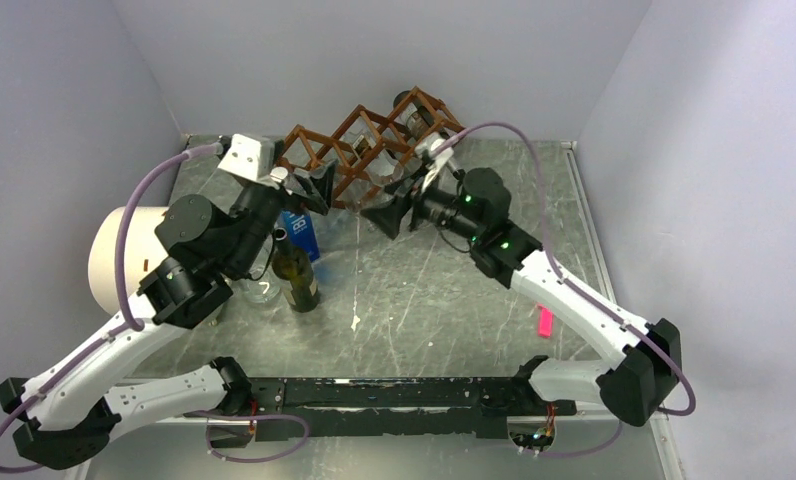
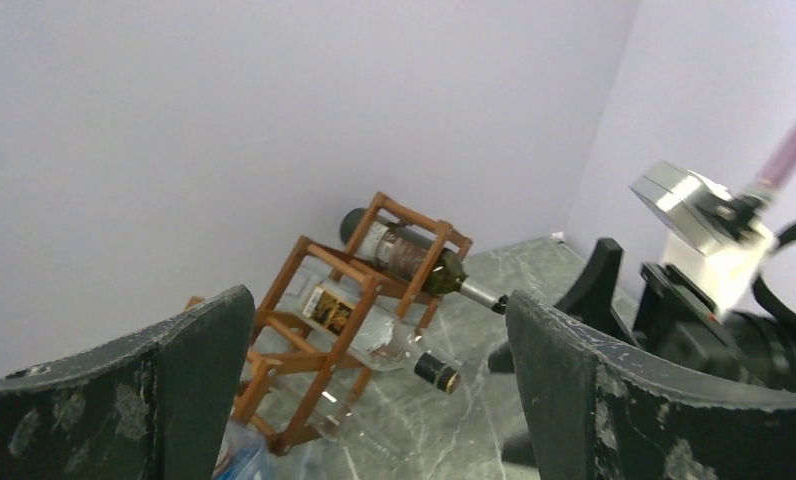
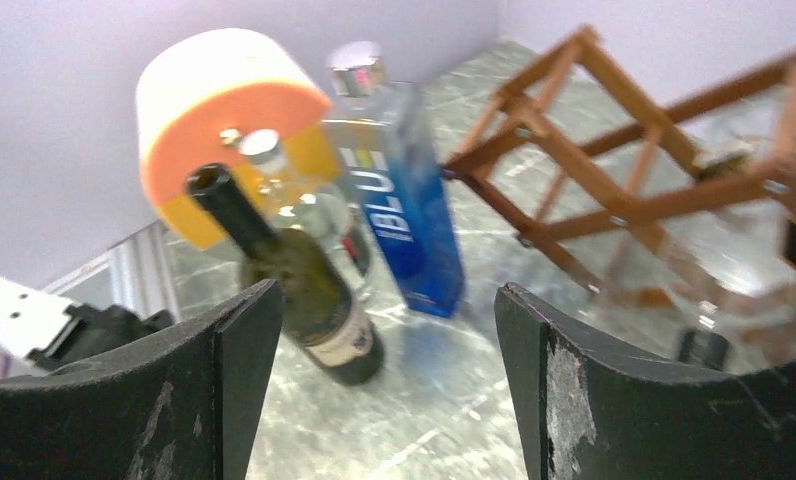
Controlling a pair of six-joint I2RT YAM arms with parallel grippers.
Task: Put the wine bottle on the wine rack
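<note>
The left claw (image 1: 314, 188) hangs with its jaws spread as wide as they go. It holds nothing and sits just off the 9 o'clock end of the wine rack (image 1: 359, 140), without clearly touching it. The right claw (image 1: 399, 205) also stands parted and empty, hovering just in front of the rack's middle and facing toward 9 o'clock. Its wrist view looks between its fingers (image 3: 224, 400) at the standing bottles. Three bottles stand on the counter (image 1: 424, 290) in a tight group at about 9 to 10 o'clock from its centre. They are the dark green wine bottle (image 1: 296, 270) with its neck open, a square blue bottle (image 1: 302, 232) just behind it toward 12 o'clock, and a clear glass bottle (image 1: 259, 288) just beside it toward 9 o'clock. At least two bottles lie in the rack, necks pointing out. One is a dark bottle (image 2: 404, 255) in an upper cell and the other a clear bottle (image 2: 369, 335) in the cell below. Whether another lies lower down cannot be told. The rack stands near the back wall at 12 o'clock. One white foam roll (image 1: 114, 250) lies at the counter's 9 o'clock edge, and one pink object (image 1: 545, 321) lies at about 4 o'clock. Bare counter shows across the centre, between the bottle group and the pink object.
</note>
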